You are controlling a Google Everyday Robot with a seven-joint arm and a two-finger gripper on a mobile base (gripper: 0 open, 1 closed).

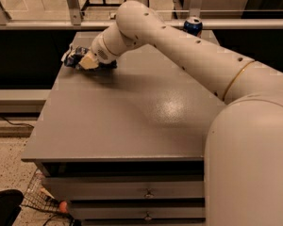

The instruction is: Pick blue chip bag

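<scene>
Claw-wise, the gripper (87,61) is down at the far left corner of the grey table (132,126), pressed onto the blue chip bag (72,56). Whether it is clamped on the bag or merely resting against it, I cannot tell; the pale wrist covers that part. The bag lies crumpled under it, with its pale-edged end poking out on the left and a dark strip showing on the right.

Nearest to me, the robot's bulky cream shoulder fills the lower right. Down at the lower left, on the speckled floor, a wire basket (37,199) sits by the table's foot with a small orange round thing (62,206) beside it. Two shallow drawers (132,192) run below the table's front edge.

Across the tabletop, from the front edge back to the bag, nothing stands on the surface; a patch of light shines near the middle. The arm (188,51) crosses it from right to left, above the rear half.

Edges matter at the bag: it sits close to both the left edge and the back edge, with a dark drop beyond the left side.

Further back, a blue soda can (193,26) stands upright at the rear right, well apart from the bag. Behind that runs a metal rail (37,25) along the back.
</scene>
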